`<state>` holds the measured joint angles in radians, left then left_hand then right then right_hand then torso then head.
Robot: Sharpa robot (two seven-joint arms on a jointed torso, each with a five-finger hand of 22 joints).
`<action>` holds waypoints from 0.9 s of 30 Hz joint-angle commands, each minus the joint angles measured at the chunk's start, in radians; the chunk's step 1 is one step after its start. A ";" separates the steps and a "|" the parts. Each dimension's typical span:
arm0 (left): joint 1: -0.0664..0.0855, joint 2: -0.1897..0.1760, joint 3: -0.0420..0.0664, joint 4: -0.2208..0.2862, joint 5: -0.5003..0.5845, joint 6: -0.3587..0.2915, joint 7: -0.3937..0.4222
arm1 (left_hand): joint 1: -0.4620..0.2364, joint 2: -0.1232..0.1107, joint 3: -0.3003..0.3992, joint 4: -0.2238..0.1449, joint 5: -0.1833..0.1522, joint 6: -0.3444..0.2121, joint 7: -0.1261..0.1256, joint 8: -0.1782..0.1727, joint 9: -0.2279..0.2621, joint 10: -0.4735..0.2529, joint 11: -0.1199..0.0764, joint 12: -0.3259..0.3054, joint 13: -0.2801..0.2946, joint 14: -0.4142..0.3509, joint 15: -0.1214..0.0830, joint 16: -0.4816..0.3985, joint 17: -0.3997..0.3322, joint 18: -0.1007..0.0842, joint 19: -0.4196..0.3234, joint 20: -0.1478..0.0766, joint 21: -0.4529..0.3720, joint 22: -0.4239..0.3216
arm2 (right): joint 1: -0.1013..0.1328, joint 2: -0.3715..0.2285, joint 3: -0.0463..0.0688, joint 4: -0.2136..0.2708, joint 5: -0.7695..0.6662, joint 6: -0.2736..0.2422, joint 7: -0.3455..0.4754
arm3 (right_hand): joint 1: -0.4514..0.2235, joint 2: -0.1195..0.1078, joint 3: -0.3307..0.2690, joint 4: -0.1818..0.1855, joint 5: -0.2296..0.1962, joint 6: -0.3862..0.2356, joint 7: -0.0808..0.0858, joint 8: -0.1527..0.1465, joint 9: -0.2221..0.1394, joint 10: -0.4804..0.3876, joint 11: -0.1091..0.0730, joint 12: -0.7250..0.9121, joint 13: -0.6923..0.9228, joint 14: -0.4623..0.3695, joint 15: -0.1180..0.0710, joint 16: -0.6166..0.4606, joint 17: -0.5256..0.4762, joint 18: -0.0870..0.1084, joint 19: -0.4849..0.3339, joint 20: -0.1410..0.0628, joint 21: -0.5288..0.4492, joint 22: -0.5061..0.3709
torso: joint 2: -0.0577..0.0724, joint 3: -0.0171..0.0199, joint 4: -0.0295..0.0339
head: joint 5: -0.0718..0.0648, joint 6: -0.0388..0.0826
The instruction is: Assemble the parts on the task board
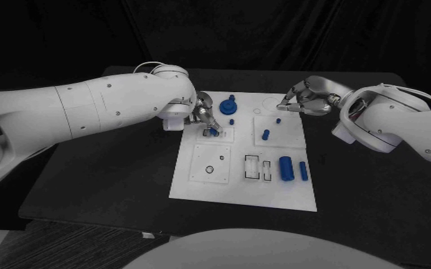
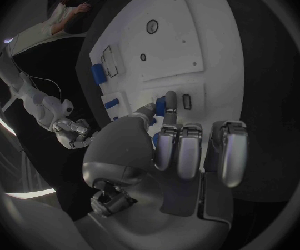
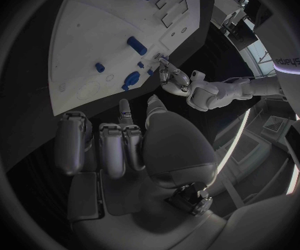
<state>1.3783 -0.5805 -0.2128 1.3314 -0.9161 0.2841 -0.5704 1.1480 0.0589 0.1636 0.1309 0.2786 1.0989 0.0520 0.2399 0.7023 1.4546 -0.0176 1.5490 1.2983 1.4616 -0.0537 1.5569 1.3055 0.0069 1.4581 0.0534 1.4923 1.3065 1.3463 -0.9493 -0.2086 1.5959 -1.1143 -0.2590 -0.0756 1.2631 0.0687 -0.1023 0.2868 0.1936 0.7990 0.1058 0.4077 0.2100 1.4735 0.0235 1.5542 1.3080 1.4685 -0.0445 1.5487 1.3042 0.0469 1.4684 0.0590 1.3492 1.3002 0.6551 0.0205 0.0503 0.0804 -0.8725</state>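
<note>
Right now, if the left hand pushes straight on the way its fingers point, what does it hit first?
Most likely the task board itself: the left hand points down at it, pinching a small blue part at an oblong plate beside a small slot. Whether the part already touches is unclear.

I'm looking at two bulky white arms, smooth glossy shells with small dark screw dots along the left arm (image 1: pixel 99 104). A thin pale cable loops over its rounded wrist housing. The right arm (image 1: pixel 386 119) shows a dark seam between its shell sections. Each ends in a silver metallic robot hand: left robot hand (image 1: pixel 203 116), right robot hand (image 1: pixel 305 99), with segmented grey fingers (image 2: pixel 180 150) and a domed, brushed-metal palm.
</note>
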 commanded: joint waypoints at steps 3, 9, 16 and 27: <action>-0.004 0.006 0.001 -0.006 0.009 0.011 -0.003 | -0.019 -0.011 0.080 0.003 -0.017 -0.002 -0.013 -0.016 0.035 0.116 -0.005 0.022 0.273 0.109 -0.010 0.014 0.265 0.031 -0.009 -0.005 -0.016 0.158 | -0.002 -0.001 0.001 0.000 -0.001 0.005 -0.009 | 0.008 0.009 -0.020 -0.004 0.020 0.010 0.000 0.018 0.015 0.097 0.002 0.017 0.263 0.094 0.002 -0.007 0.240 0.011 0.000 0.006 -0.024 0.192 | 0.000 -0.0001 -0.0008 | 0.000 0.000; -0.007 0.010 0.001 -0.015 0.009 0.012 -0.003 | -0.023 -0.011 0.082 0.007 -0.029 -0.003 -0.012 -0.020 0.036 0.116 -0.004 0.022 0.273 0.109 -0.010 0.014 0.265 0.031 -0.011 -0.004 -0.018 0.157 | -0.003 0.000 0.001 0.000 -0.001 0.006 -0.009 | 0.008 0.009 -0.021 -0.003 0.021 0.009 0.000 0.018 0.015 0.097 0.002 0.017 0.263 0.094 0.002 -0.008 0.239 0.012 0.000 0.007 -0.026 0.191 | 0.000 0.0002 -0.0003 | 0.001 0.000; -0.010 0.014 0.001 -0.027 0.009 0.005 -0.003 | -0.031 -0.012 0.084 0.015 -0.072 -0.001 -0.010 -0.028 0.038 0.116 -0.002 0.022 0.273 0.109 -0.008 0.014 0.265 0.031 -0.010 -0.002 -0.019 0.159 | -0.003 0.000 0.001 0.000 -0.001 0.006 -0.008 | 0.008 0.009 -0.022 -0.003 0.021 0.008 0.000 0.017 0.015 0.097 0.002 0.017 0.263 0.093 0.002 -0.009 0.238 0.012 -0.002 0.007 -0.029 0.190 | 0.000 -0.0004 0.0002 | -0.001 0.000; -0.014 0.018 0.001 -0.035 0.009 -0.002 -0.003 | -0.031 -0.014 0.084 0.015 -0.081 -0.001 -0.010 -0.030 0.039 0.116 -0.002 0.022 0.273 0.109 -0.007 0.014 0.265 0.031 -0.008 -0.001 -0.018 0.161 | -0.006 -0.002 0.001 0.000 -0.001 0.008 -0.007 | 0.009 0.010 -0.022 -0.003 0.021 0.007 0.001 0.017 0.014 0.097 0.001 0.017 0.263 0.093 0.002 -0.009 0.238 0.012 -0.001 0.007 -0.029 0.190 | 0.000 0.0001 -0.0002 | 0.001 0.000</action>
<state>1.3665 -0.5652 -0.2129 1.2964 -0.9147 0.2852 -0.5774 1.1357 0.0476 0.1993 0.1419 0.2120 1.0987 0.0519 0.2167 0.7162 1.4563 -0.0158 1.5491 1.2983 1.4617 -0.0536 1.5569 1.3055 0.0068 1.4578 0.0538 1.4809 1.3065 1.3431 -0.9503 -0.2086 1.5956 -1.1143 -0.2572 -0.0753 1.2631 0.0687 -0.1023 0.2868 0.1937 0.7990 0.1058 0.4077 0.2100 1.4735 0.0235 1.5542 1.3080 1.4685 -0.0445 1.5487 1.3043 0.0469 1.4684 0.0590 1.3377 1.3002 0.6554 0.0205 0.0501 0.0812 -0.8725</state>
